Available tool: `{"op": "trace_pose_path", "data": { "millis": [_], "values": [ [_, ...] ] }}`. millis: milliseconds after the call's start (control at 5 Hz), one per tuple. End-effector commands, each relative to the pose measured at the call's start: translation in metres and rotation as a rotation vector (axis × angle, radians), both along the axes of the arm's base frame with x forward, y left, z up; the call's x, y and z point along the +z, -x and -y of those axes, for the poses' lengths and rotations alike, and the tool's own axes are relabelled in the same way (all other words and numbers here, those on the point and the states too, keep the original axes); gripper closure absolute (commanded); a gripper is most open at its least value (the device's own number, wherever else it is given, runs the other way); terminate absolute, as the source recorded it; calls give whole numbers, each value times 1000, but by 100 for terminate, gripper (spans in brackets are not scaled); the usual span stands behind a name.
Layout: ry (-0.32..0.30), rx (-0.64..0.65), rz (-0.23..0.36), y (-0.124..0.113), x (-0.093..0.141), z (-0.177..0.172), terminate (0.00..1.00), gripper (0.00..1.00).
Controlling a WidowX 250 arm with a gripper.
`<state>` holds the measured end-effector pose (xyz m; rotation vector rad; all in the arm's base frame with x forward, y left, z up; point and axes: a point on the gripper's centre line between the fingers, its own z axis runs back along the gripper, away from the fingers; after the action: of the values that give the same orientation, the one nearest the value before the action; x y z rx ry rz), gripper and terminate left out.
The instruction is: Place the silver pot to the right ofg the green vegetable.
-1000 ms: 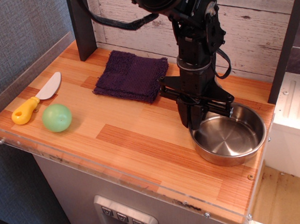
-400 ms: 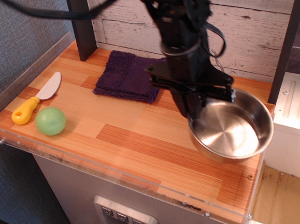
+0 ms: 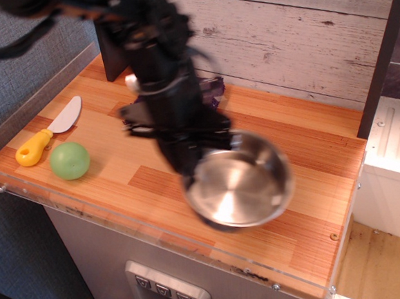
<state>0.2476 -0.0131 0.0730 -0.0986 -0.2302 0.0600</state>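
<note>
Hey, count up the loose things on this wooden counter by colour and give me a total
Silver: 1, the silver pot
Green: 1, the green vegetable
Yellow-handled: 1, the toy knife
Purple: 1, the cloth, mostly hidden behind the arm
Total: 4

toy kitchen | wooden counter (image 3: 281, 126) | plank wall (image 3: 295, 31) | toy knife (image 3: 46, 132)

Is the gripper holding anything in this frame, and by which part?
Yes. The gripper holds the silver pot by its left rim, carrying it tilted above the table.
</note>
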Motion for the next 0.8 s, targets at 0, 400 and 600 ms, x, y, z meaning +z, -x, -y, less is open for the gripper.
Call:
{"op": "trace_pose_path", "data": {
  "millis": [0,400,600],
  "values": [
    [-31,138,9,4,-8,-54,0,100],
    [-49,241,-16,14,-15,-88,0,100],
    [-57,250,-58,21,-25,-90,0,100]
  ]
}}
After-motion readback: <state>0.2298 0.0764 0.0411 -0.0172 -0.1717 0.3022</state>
